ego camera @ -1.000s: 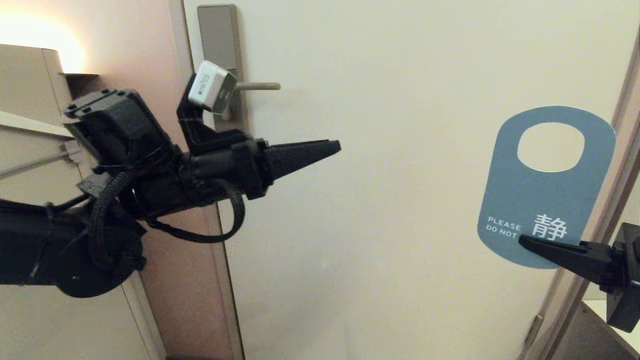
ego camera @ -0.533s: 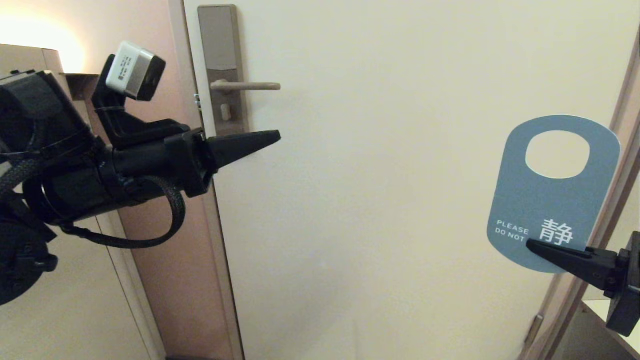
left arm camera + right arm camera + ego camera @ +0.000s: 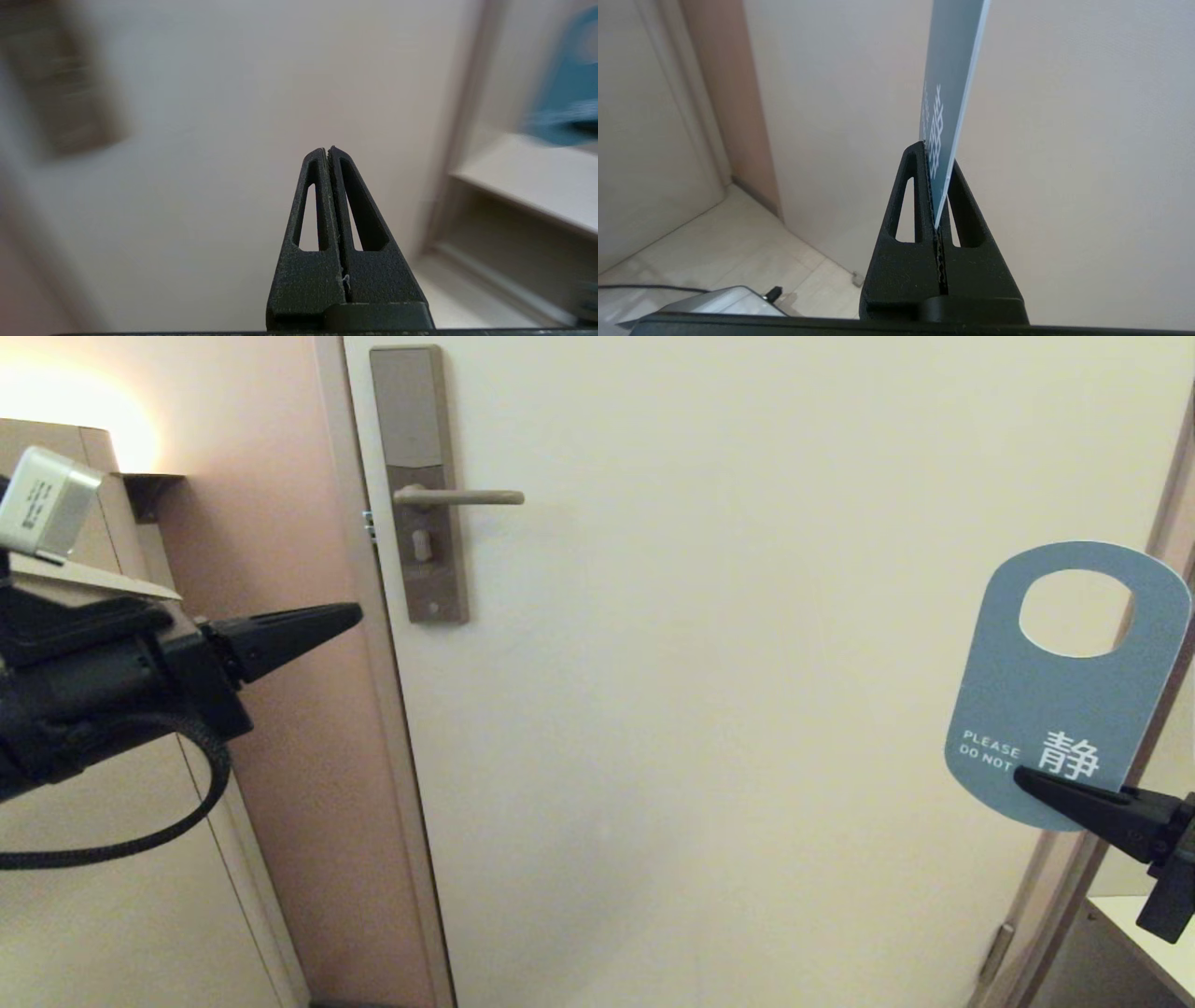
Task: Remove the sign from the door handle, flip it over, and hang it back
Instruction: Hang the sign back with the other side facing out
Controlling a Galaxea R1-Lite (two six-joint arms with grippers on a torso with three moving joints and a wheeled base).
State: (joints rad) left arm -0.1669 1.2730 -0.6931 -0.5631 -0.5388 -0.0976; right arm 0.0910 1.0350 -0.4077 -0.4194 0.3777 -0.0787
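The sign [image 3: 1064, 700] is pinched only by its bottom edge in the closed right gripper [image 3: 1032, 782], far from the door handle [image 3: 457, 497], so it could slip out, while the left gripper [image 3: 350, 612] is closed on nothing.

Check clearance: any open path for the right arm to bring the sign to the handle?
Free: bare door face between door handle and sign, which right gripper pinches. Left gripper, shut, sits below-left of the lock plate; that edge is tighter.
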